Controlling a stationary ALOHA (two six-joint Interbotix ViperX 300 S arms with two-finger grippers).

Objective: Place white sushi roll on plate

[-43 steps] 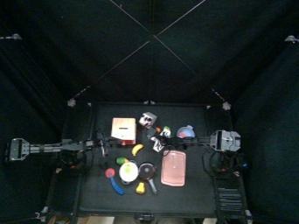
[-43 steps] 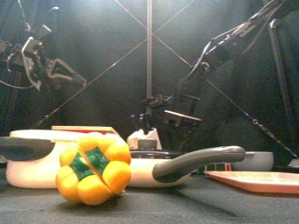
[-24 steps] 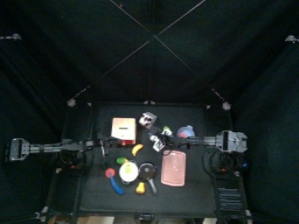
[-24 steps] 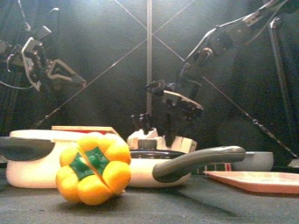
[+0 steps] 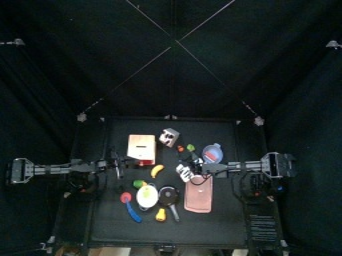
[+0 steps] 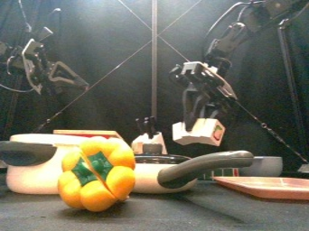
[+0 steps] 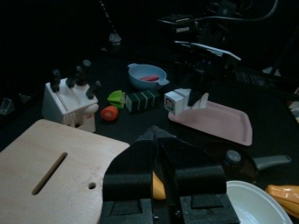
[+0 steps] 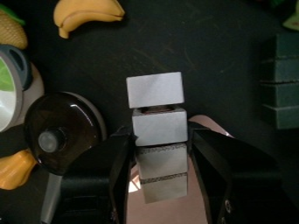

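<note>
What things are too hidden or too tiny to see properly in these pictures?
- Plate, front view: cut off by the picture's right edge.
- White pot, front view: partly covered by the yellow pepper.
- Things on the table, top view: too small to see in detail.
- Left gripper: fingers together, any gap too dark to judge.

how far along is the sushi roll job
Done: the white sushi roll is picked up, clear of the table. In hand: the right gripper holds it over the pink plate's edge. Left: lower it and let go. The left gripper rests aside.
</note>
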